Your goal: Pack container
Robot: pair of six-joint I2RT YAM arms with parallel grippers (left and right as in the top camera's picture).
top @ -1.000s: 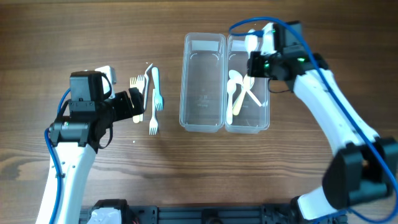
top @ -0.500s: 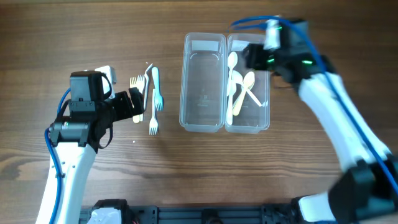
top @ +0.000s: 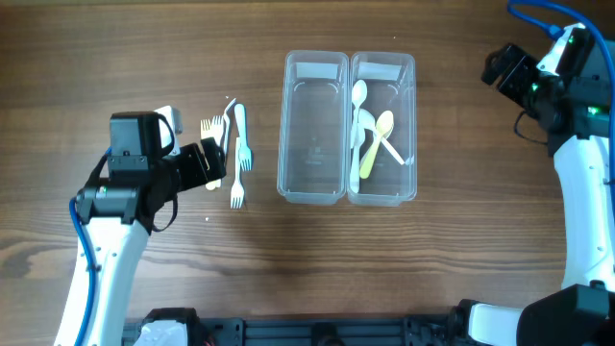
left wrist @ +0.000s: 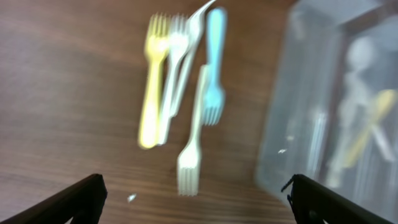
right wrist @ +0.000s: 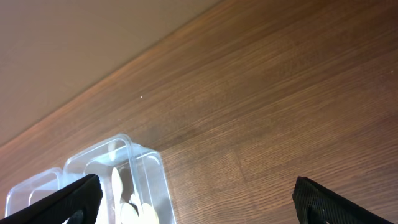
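Centre frame: container (top: 312,135) looked light, thin, slippery; best pinched at rim | left gripper (top: 213,163) beside forks (top: 236,154) gaped, empty | right gripper (top: 496,65), upper right, gaped, empty

Left wrist view is smearing throughout: the forks (left wrist: 213,68) and the container (left wrist: 292,124) at 3 o'clock are reading as soft shapes. Right wrist view is cropping the container at 7 o'clock. Overhead, the left tool (top: 211,163) is covering part of one fork's handle.
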